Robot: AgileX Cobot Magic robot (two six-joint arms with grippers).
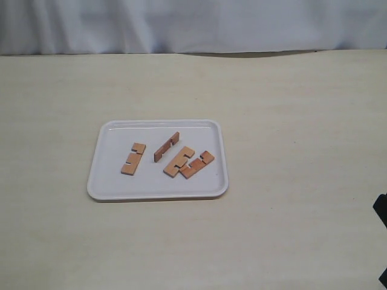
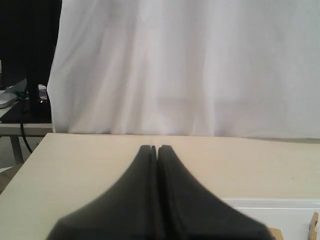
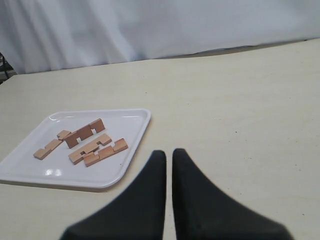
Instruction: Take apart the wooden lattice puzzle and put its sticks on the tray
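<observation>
I see all four sticks (image 1: 168,158) lying on the tray (image 1: 103,181) mid-counter, long axes slanting alike, nearer my right hand (image 3: 168,152), whose fingers sit barely parted, while my left hand (image 2: 157,148) is pressed together, both empty.

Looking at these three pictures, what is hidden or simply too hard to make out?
- Right gripper: in the exterior view only a dark sliver shows at the right edge; the frame cuts off the rest.
- Left gripper: absent from the exterior view.
- Tray: in the left wrist view only a corner shows, the rest lying behind the gripper and past the frame edges.
- Two rightmost sticks: touching or overlapping, too small to tell.
</observation>
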